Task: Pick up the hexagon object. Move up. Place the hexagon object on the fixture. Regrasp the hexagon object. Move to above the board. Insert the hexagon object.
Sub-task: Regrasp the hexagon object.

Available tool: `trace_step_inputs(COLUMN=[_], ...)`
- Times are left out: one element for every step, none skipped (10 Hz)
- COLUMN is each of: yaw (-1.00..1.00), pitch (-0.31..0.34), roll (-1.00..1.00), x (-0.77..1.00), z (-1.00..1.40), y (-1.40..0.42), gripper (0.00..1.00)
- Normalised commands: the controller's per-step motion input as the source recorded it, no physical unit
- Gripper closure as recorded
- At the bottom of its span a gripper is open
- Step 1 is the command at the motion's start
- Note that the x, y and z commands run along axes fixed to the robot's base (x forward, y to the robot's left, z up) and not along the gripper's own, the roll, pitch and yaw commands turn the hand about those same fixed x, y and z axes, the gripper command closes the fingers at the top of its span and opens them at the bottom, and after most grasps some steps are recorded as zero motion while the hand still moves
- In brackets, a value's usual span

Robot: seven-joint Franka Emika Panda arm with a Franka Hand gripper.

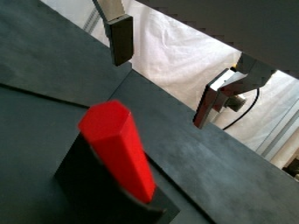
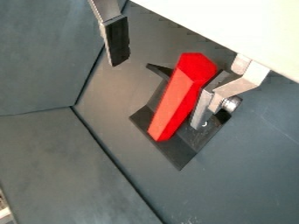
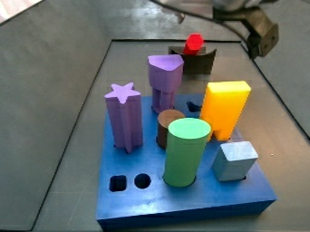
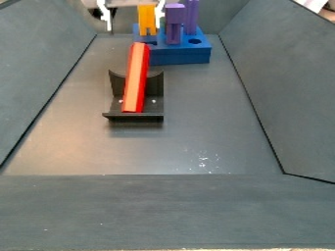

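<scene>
The red hexagon object (image 2: pixel 177 96) leans tilted on the dark fixture (image 2: pixel 176 147), its upper end against the bracket; it also shows in a wrist view (image 1: pixel 117 144) and in both side views (image 3: pixel 193 42) (image 4: pixel 135 71). My gripper (image 2: pixel 163 74) is open and empty above it. One finger (image 2: pixel 117 39) stands apart from the piece and one finger (image 2: pixel 208 105) is close beside its upper end. In a wrist view the gripper (image 1: pixel 163 74) hangs past the hexagon's top. In a side view the gripper (image 3: pixel 252 29) is above the fixture (image 3: pixel 194 62).
The blue board (image 3: pixel 182 195) carries a purple star (image 3: pixel 121 113), a purple prism (image 3: pixel 165 77), a yellow block (image 3: pixel 226 109), a green cylinder (image 3: pixel 188 149), a brown cylinder and a grey cube. Two open holes (image 3: pixel 129 182) sit at its front left. Sloped dark walls enclose the floor (image 4: pixel 170 147).
</scene>
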Motion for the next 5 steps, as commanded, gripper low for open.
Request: trace_step_inputs(yaw=[0.02, 0.02, 0.03, 0.04, 0.04], pitch=[-0.015, -0.009, -0.002, -0.004, -0.013], roll=[0.07, 0.07, 0.07, 0.07, 0.07], x=[0.14, 0.13, 0.10, 0.09, 0.08], z=[-1.00, -0.96, -0.77, -0.66, -0.55], y=[0.00, 0.00, -0.01, -0.01, -0.01], gripper=[0.00, 0.00, 0.00, 0.00, 0.00])
